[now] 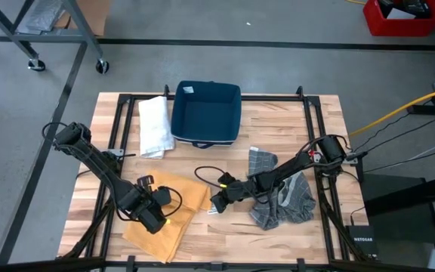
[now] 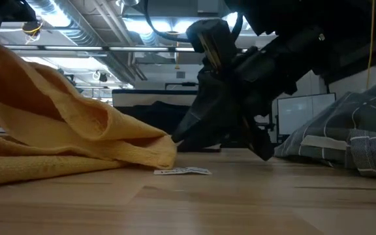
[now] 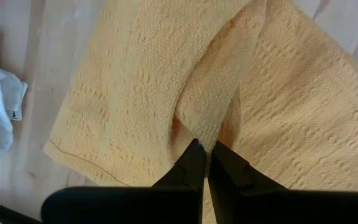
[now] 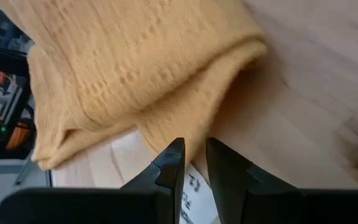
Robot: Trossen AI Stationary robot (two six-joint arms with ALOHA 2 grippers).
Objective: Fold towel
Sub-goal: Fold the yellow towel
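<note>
The left gripper (image 3: 205,155) is pinched tight on a ridge of the towel (image 1: 174,202), while the right gripper (image 4: 193,158), fingers slightly apart and holding nothing, sits at the towel's corner.

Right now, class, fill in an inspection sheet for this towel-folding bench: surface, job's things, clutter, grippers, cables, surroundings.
Surface: wooden table, black frame.
Job's things: yellow towel, rumpled, front left.
Clutter: white towel; blue bin; grey checked cloth; paper tag.
Grippers: left gripper shut on yellow towel; right gripper slightly parted at its corner.
Cables: yellow cable at right.
Surroundings: red crate, wheeled rack.
</note>
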